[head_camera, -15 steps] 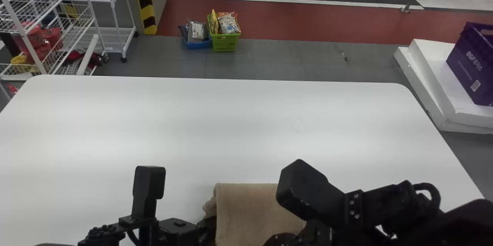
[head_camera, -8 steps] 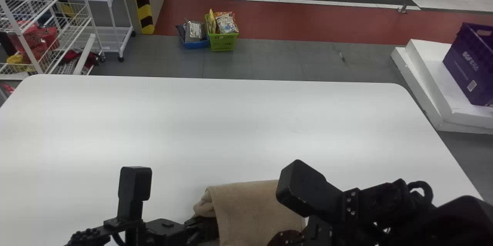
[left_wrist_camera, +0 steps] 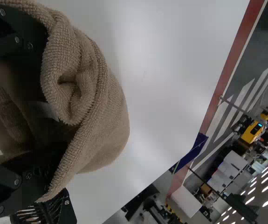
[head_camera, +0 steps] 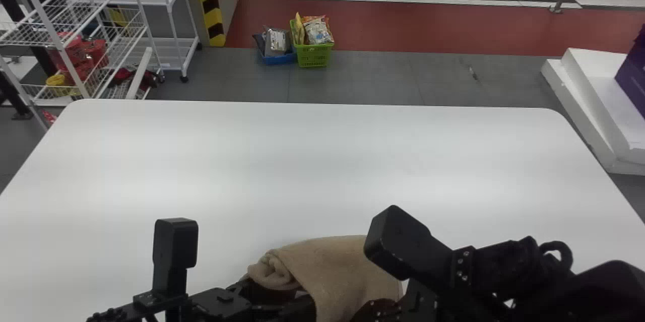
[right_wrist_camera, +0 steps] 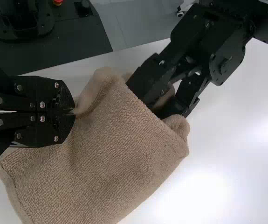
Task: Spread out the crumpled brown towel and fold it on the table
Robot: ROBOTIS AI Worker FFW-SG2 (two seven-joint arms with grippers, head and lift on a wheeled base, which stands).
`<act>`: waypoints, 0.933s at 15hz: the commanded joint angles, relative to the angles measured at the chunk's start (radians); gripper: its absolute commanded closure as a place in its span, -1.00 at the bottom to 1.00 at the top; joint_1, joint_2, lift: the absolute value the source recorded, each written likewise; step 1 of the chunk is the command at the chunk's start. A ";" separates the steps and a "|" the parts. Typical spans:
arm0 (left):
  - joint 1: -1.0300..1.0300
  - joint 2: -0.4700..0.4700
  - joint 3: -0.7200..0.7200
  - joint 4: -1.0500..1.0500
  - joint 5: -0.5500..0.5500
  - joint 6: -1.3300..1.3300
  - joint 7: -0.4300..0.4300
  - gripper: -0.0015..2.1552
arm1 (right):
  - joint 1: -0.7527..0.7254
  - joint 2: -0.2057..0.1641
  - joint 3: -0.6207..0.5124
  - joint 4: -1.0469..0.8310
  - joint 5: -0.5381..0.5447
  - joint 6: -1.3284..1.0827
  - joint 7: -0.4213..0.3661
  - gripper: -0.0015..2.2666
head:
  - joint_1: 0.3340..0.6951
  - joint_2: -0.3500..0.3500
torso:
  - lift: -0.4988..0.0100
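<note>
The brown towel [head_camera: 352, 269] is at the near edge of the white table [head_camera: 302, 161], around the middle, with a smooth panel facing up and a thick, curled roll of cloth along its left side. The left gripper [head_camera: 289, 303] comes in from the near left and reaches into the towel; its fingers [left_wrist_camera: 19, 175] are spread well apart, with terry cloth wrapped around them and bunched in the space between. The curl sits right beside one of those fingers, and the outer layer bulges round past the tips. The right gripper [head_camera: 375, 308] is at the towel's right side, and its fingertips are pressed together on a small gathered fold of the cloth, pinching it. From that pinch the panel fans out toward a hemmed edge. Beyond the table's far side, a green plastic basket [head_camera: 313, 56] with snack packets [head_camera: 317, 31] stands on the grey floor beside a low blue basket [head_camera: 278, 59]. To the far left is a white wire shelf rack [head_camera: 65, 42] with red items on it; to the far right, a purple crate [head_camera: 634, 72] sits on stacked white slabs [head_camera: 594, 90].
</note>
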 commanded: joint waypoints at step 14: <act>-0.031 -0.010 0.065 0.054 -0.087 -0.045 0.032 -0.94 | -0.115 0.134 -0.116 -0.023 -0.039 0.046 0.005 0.08 | 1.00 0.25 | 0.46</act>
